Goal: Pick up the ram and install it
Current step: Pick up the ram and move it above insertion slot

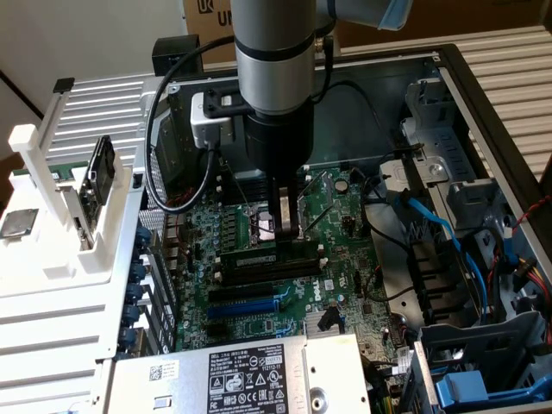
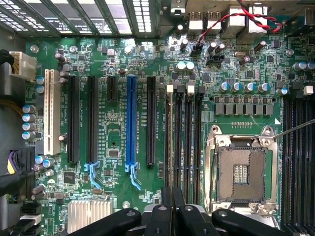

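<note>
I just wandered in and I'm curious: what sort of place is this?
Probably a computer-assembly test bench: an opened desktop PC case, its green motherboard with an empty CPU socket, and a robot arm reaching inside.

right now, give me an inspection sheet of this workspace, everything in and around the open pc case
surface: green motherboard lying flat inside an open pc case
job's things: ram standing on edge along the memory slots, beside the empty cpu socket
clutter: white rack at the exterior view's left, holding a dark board
grippers: gripper down over the slots, shut on the ram's top edge
cables: blue cables at the exterior view's right; black cable looping off the wrist
surroundings: cardboard box behind the case
</note>
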{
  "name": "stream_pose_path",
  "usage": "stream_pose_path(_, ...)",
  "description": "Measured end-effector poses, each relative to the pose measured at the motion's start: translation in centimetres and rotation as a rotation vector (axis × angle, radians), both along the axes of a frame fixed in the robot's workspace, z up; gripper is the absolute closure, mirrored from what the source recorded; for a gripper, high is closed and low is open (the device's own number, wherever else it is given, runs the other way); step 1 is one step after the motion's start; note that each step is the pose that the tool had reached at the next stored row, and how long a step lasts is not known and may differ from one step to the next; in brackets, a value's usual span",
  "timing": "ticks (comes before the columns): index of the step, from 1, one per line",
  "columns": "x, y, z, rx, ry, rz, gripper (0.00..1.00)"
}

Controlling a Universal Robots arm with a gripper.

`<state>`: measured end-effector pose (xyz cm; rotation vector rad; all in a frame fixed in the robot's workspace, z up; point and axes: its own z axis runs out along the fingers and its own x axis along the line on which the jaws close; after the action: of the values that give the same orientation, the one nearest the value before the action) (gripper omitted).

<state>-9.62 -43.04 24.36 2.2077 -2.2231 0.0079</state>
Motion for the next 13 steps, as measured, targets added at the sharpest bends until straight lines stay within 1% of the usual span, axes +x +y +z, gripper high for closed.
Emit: stream_pose_path(13, 0.0, -0.01, -0.24, 0.0002, -0.0001, 0.0, 0.88)
